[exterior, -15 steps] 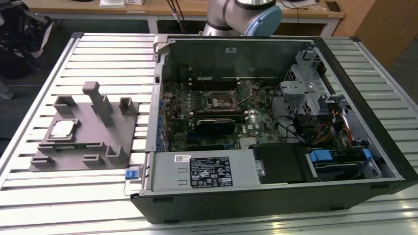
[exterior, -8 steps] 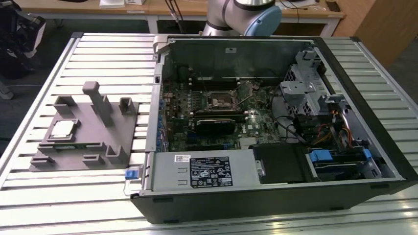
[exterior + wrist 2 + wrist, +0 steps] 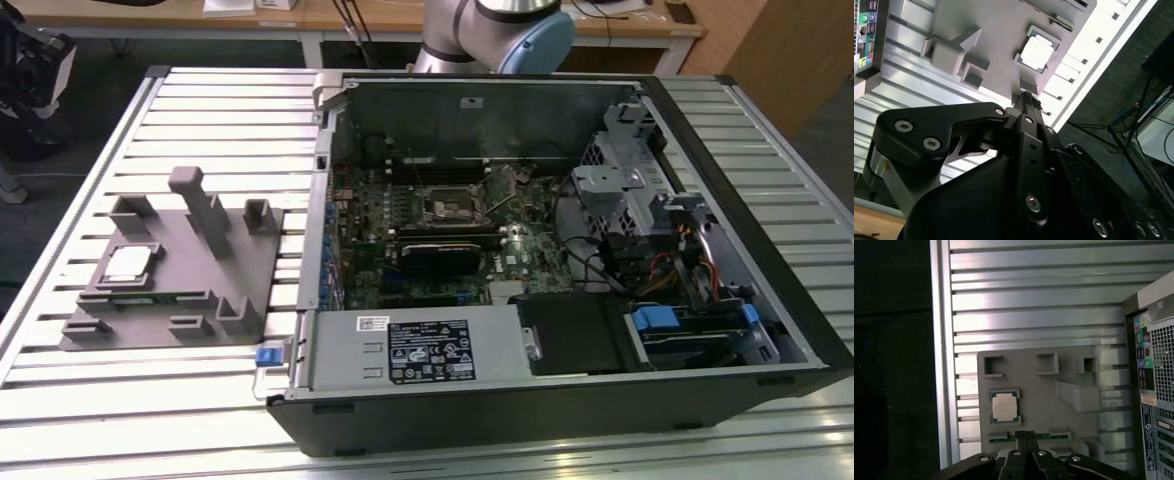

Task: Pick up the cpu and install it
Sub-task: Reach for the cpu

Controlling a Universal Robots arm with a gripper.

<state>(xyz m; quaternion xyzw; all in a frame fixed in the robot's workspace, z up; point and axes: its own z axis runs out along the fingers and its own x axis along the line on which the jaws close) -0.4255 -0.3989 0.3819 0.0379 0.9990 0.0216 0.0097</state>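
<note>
CPU (image 3: 1004, 406) lay in its recess on the grey fixture (image 3: 1044, 400), ahead of the gripper (image 3: 1024, 433) and slightly off its line, untouched. The gripper was clenched and empty. A clean pick likely needed it parted, centred and squared to the chip's edges.

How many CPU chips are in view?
1: the cpu sits in a recess of the gray holder, on the exterior view's left of the computer case. More could hide inside.
</note>
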